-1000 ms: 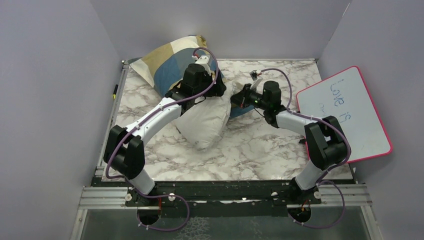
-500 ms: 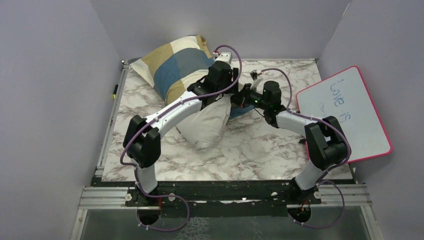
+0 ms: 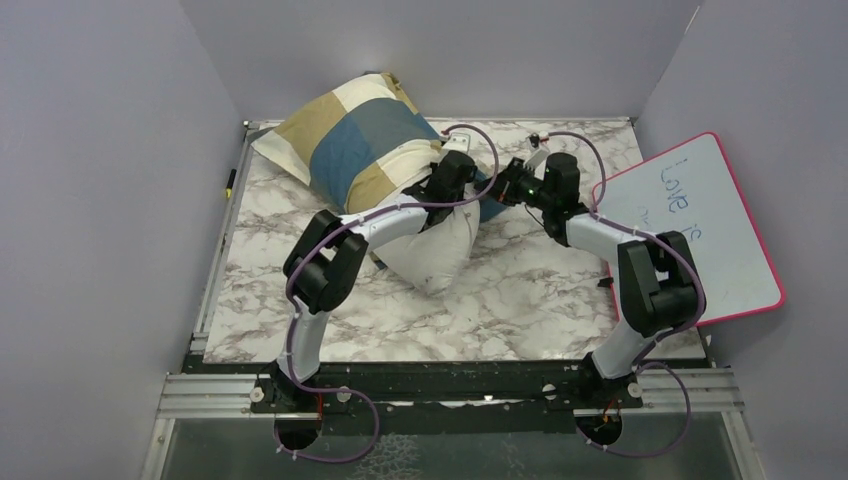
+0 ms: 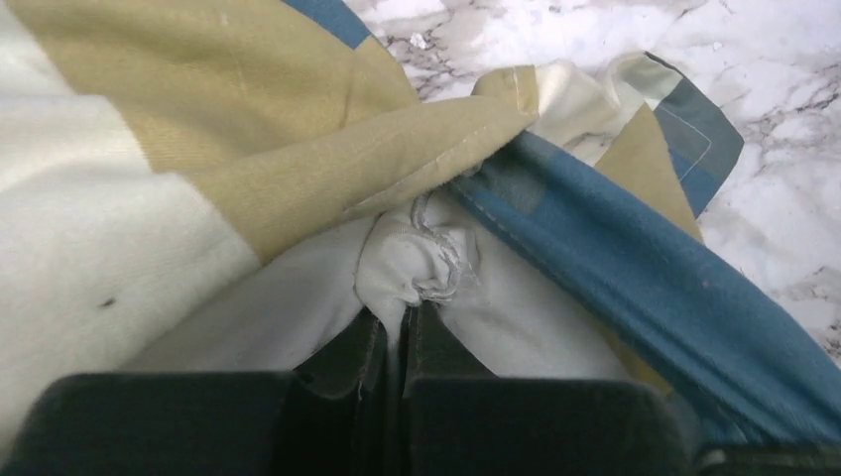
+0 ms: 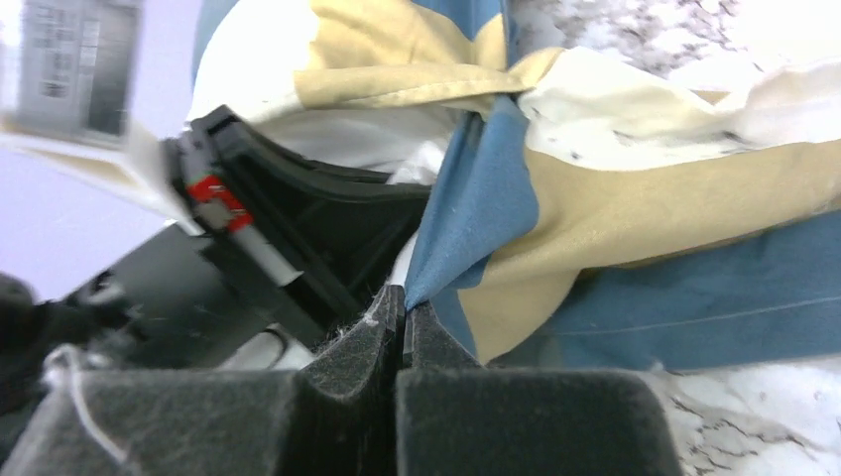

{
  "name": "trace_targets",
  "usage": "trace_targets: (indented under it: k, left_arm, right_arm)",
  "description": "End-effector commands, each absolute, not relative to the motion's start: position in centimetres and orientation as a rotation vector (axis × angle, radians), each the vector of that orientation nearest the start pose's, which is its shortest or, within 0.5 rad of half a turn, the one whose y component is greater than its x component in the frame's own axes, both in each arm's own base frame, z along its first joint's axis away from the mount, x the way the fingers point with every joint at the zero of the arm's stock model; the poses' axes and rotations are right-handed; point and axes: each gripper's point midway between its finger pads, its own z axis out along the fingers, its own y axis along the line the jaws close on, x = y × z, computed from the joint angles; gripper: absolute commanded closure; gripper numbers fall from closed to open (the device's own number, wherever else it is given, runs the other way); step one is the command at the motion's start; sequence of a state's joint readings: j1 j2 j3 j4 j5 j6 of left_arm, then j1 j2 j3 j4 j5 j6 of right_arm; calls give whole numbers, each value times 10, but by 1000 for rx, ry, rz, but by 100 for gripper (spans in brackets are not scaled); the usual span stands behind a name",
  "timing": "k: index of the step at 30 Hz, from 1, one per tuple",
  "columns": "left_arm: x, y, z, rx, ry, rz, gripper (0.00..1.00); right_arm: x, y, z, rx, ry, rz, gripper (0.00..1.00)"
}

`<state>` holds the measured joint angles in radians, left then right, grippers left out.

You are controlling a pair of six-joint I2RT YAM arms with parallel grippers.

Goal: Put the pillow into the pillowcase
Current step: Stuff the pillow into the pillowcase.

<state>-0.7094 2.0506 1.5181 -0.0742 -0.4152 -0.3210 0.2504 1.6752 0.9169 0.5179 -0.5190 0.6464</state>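
pillow (image 3: 437, 252): lying diagonally on the table (image 3: 520, 295), far end sitting inside the pillowcase (image 3: 350, 125), plain white near end sticking out toward the arm bases.
pillowcase: bulging at back-left against the wall, mouth facing near-right toward both grippers.
left gripper (image 4: 402, 332): fingers pressing together, pinching a bunched white corner of the pillow right at the mouth.
right gripper (image 5: 402, 319): fingers pressing together, pinching the blue hem of the pillowcase, sitting just beside the left one, on its right.
axis: pillow's long axis running back-left to near-centre; the sack's depth lying back-left of both grippers; left arm sitting nearer the pillow.
next (my read): left is looking set to drive the corner back-left along that axis while right is tensioning the hem over it.
risk: hem slipping off the bunched corner.
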Motion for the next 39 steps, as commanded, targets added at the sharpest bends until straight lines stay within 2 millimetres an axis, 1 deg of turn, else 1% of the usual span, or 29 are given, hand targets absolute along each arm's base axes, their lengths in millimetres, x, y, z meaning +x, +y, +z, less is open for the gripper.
trace_targets:
  k: [1,2,3,5,6,8,9,10,12,13,15,16,17,19,22,23,24,26,30,31,32,34,39]
  left_arm:
    - [411,-244,-27,375,2471,211,100]
    - [412,-246,-31,356,2487,176,100]
    - [415,-250,-33,334,2495,134,100]
    - [420,-259,-34,303,2498,65,100]
    - [423,-266,-32,291,2495,22,100]
    - [429,-277,-27,251,2486,-63,100]
    - [431,-281,-25,224,2483,-107,100]
    - [434,-285,-23,191,2475,-156,100]
    - [436,-293,-22,120,2474,-264,100]
    - [437,-294,-22,83,2473,-298,100]
    - [438,-298,-15,46,2462,-336,100]
    - [440,-299,-8,26,2449,-348,100]
    - [442,-300,2,1,2432,-372,99]
    - [446,-309,35,-52,2376,-488,90]
    - [444,-323,92,-105,2274,-687,70]
    - [444,-325,109,-121,2246,-718,65]
    - [440,-327,124,-117,2233,-755,62]
    - [431,-321,133,-127,2246,-749,58]
    - [422,-288,133,-141,2249,-590,51]
    - [422,-282,136,-122,2244,-553,49]
    - [422,-278,140,-107,2240,-520,45]
    - [422,-275,152,-44,2233,-491,40]
    - [418,-277,195,52,2160,-509,37]
  right_arm:
    - [416,220,360,-319,1282,1130,100]
    - [402,225,362,-392,1247,1156,100]
    - [388,234,361,-486,1229,1189,100]
    - [361,254,348,-667,1212,1224,100]
    - [348,262,334,-742,1225,1244,100]
    - [332,273,311,-847,1262,1287,100]
    - [324,278,298,-904,1280,1316,100]
    - [322,284,286,-939,1311,1338,100]
    - [328,297,259,-970,1415,1331,100]
    - [333,299,245,-962,1479,1323,100]
    - [344,299,226,-901,1579,1301,100]
    - [351,297,216,-854,1623,1273,100]
    - [356,295,209,-813,1658,1251,100]
    - [366,292,191,-721,1733,1229,100]
    - [375,292,172,-605,1789,1239,100]
    - [378,292,167,-569,1800,1243,100]
    - [380,292,164,-540,1812,1253,100]
    - [384,294,159,-502,1833,1273,100]
    - [389,294,153,-443,1856,1281,100]
    - [389,294,152,-436,1859,1287,100]
    - [390,294,150,-425,1864,1290,100]
    - [390,295,149,-413,1869,1298,100]
    - [390,296,154,-392,1854,1322,100]
